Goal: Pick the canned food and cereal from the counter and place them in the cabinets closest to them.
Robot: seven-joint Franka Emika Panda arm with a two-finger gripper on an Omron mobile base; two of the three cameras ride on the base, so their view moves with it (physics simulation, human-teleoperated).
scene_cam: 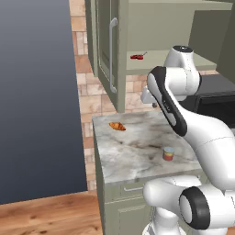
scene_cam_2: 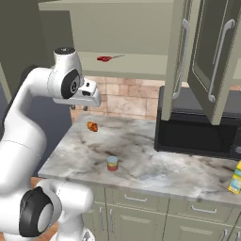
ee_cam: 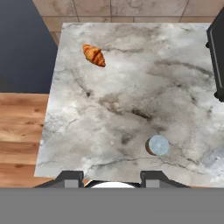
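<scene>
The canned food (scene_cam: 168, 154) (scene_cam_2: 112, 163) stands upright near the front edge of the counter (scene_cam: 131, 149) (scene_cam_2: 155, 160), its pale top (ee_cam: 157, 145) facing up in the hand view. High above the counter's left part hangs my gripper (scene_cam_2: 78, 108) (ee_cam: 113, 178), open with nothing between its fingers, looking straight down. The can lies below it, toward the counter's front. The yellow cereal box (scene_cam_2: 236, 177) shows partly at the right edge of the right base view. The cabinet (scene_cam: 158, 58) (scene_cam_2: 139, 63) above stands open, showing a pale shelf.
An orange-brown croissant (scene_cam: 117, 125) (scene_cam_2: 92, 126) (ee_cam: 94, 55) lies at the counter's back left. A small flat red thing with a stem (scene_cam: 137, 57) (scene_cam_2: 106, 58) rests on the shelf. A black microwave (scene_cam_2: 197, 127) (scene_cam: 215, 98) stands to the right. Open cabinet doors (scene_cam_2: 181, 56) (scene_cam: 109, 50) jut out overhead.
</scene>
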